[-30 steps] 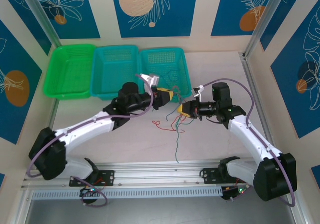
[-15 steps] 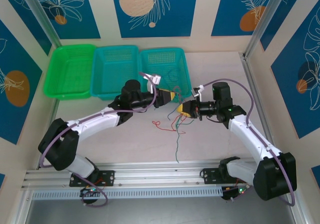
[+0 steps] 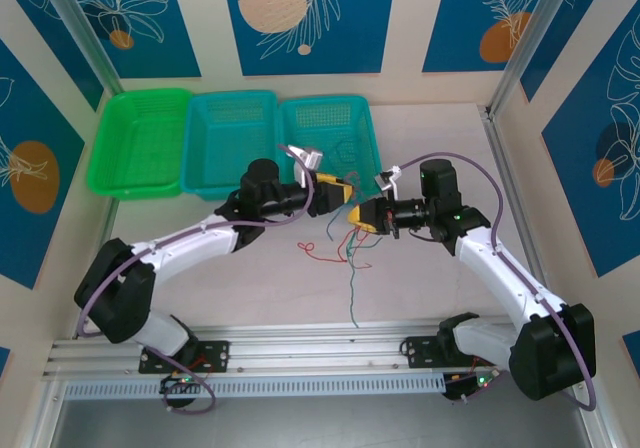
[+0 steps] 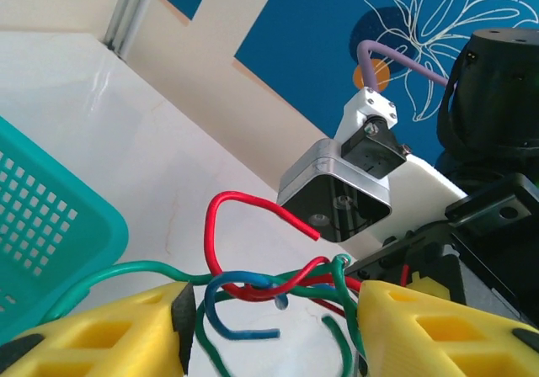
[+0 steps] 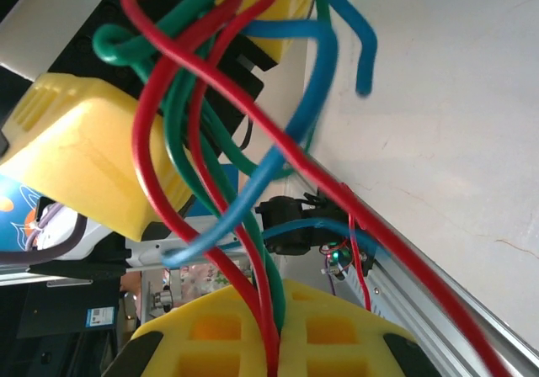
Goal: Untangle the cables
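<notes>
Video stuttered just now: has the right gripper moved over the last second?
Yes. In the top view the right gripper has shifted slightly left, toward the left gripper, judged against the near right corner of the rightmost teal basket.

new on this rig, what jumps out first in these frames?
The knot of red, green and blue cables mid-table, strung between the two yellow-fingered hands that face each other. The right hand pinches red and green strands, while the left hand has its fingers spread around the knot. Behind them, a green basket and two teal baskets line the back left.
</notes>
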Action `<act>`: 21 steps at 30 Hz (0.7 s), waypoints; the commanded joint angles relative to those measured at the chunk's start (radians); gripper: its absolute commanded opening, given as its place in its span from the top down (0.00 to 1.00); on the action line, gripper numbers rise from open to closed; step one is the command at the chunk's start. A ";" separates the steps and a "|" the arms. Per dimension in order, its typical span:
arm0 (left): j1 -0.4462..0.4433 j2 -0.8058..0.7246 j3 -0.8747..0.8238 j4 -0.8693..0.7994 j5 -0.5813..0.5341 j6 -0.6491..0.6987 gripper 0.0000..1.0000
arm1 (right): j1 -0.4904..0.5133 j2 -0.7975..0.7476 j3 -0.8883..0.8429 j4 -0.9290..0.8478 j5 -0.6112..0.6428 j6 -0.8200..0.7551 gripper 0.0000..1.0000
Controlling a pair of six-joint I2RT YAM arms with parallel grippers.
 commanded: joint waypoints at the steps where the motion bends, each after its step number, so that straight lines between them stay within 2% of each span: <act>1: 0.006 -0.057 -0.038 0.019 0.018 0.023 0.46 | -0.003 -0.024 0.040 -0.040 -0.011 -0.024 1.00; 4: 0.001 -0.081 -0.082 0.161 0.174 -0.043 0.45 | -0.012 -0.018 0.039 -0.045 0.014 -0.032 1.00; 6: -0.012 -0.091 -0.075 0.123 0.229 -0.035 0.43 | -0.007 -0.013 0.038 -0.015 0.003 -0.031 1.00; 7: -0.019 -0.100 -0.071 0.071 0.218 -0.016 0.43 | -0.002 -0.010 0.039 -0.007 0.007 -0.036 1.00; 11: -0.022 -0.196 -0.136 0.034 0.133 0.018 0.40 | -0.022 0.012 0.040 -0.042 0.034 -0.050 1.00; 14: -0.022 -0.331 -0.164 -0.081 0.031 0.095 0.38 | -0.039 0.022 0.023 -0.052 0.031 -0.058 1.00; 17: -0.018 -0.436 -0.119 -0.340 -0.156 0.227 0.34 | -0.038 0.026 0.021 -0.073 0.026 -0.090 1.00; 19: -0.009 -0.432 -0.045 -0.556 -0.287 0.326 0.34 | -0.034 0.026 0.021 -0.077 0.012 -0.101 1.00; 21: 0.012 -0.386 0.009 -0.658 -0.294 0.386 0.33 | -0.027 0.024 0.024 -0.075 0.003 -0.106 1.00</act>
